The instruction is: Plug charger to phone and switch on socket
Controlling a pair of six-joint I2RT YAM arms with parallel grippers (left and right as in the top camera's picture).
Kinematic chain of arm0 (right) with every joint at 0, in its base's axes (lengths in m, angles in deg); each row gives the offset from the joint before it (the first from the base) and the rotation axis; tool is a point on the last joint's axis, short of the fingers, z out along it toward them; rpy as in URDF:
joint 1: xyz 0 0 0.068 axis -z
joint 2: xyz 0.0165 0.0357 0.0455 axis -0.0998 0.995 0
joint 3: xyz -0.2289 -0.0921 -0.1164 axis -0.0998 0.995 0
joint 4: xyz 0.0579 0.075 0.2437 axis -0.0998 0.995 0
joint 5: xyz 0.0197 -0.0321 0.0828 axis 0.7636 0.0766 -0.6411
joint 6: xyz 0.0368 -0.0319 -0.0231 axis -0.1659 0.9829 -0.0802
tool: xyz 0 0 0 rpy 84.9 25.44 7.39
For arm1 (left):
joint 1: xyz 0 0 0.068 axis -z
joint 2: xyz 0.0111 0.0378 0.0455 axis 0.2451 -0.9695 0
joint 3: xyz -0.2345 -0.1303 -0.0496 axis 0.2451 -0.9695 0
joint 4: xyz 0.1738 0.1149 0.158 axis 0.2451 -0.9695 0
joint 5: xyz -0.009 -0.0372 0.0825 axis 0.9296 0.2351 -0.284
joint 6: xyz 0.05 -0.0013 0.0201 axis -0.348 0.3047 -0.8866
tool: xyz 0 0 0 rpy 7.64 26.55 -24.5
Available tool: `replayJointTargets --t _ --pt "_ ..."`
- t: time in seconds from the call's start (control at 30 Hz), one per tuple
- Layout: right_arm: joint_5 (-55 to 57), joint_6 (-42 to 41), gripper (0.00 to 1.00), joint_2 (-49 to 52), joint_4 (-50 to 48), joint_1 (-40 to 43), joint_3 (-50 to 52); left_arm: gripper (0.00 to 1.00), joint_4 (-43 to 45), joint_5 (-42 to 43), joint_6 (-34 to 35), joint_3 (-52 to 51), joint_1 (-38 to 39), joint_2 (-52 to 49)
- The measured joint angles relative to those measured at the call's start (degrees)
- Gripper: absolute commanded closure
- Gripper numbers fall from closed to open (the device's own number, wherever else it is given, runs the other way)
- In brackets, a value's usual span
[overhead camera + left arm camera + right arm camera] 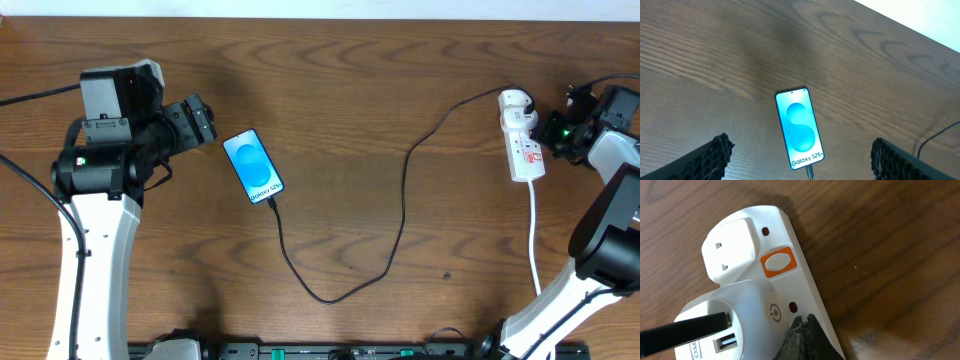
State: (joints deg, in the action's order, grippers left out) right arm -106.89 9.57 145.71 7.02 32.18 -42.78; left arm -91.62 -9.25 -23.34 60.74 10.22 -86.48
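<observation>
- At 9 o'clock on the desk, the left hand has its fingers spread wide, with the phone at its 4 o'clock and the charger meeting the phone's bottom edge
- At 3 o'clock, the right hand touches the socket; its grip I cannot tell

Left claw gapes wide; right claw mostly hidden, unclear.

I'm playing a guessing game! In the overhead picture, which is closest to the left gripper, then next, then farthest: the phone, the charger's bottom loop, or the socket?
From the left gripper:
1. the phone, just to its right.
2. the charger loop, down near the table's front edge.
3. the socket, far across on the right side.
</observation>
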Motion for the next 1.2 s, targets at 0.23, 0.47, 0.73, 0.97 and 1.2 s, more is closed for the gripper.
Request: replayJointTargets --t 0.23,0.47,0.73,0.97,1.2 --pt "1.92 0.0 0.99 0.13 1.51 -0.74 -0.81 0.1 0.0 0.0 0.0 0.0 0.0 0.0" --pt "3.67 -0.02 0.99 0.24 3.21 -1.42 -1.75 0.09 0.0 0.0 0.0 0.0 0.0 0.0" --pt "5.31 -0.92 0.99 0.31 4.39 -2.1 -2.36 0.09 -0.02 0.0 0.0 0.0 0.0 0.0" --pt "8.24 -2.51 0.99 0.31 5.84 -3.21 -3.13 0.09 0.0 0.0 0.0 0.0 0.0 0.0" --pt "9.99 -4.79 0.99 0.02 8.87 -3.87 -3.76 0.1 -0.02 0.02 0.0 0.0 0.0 0.0"
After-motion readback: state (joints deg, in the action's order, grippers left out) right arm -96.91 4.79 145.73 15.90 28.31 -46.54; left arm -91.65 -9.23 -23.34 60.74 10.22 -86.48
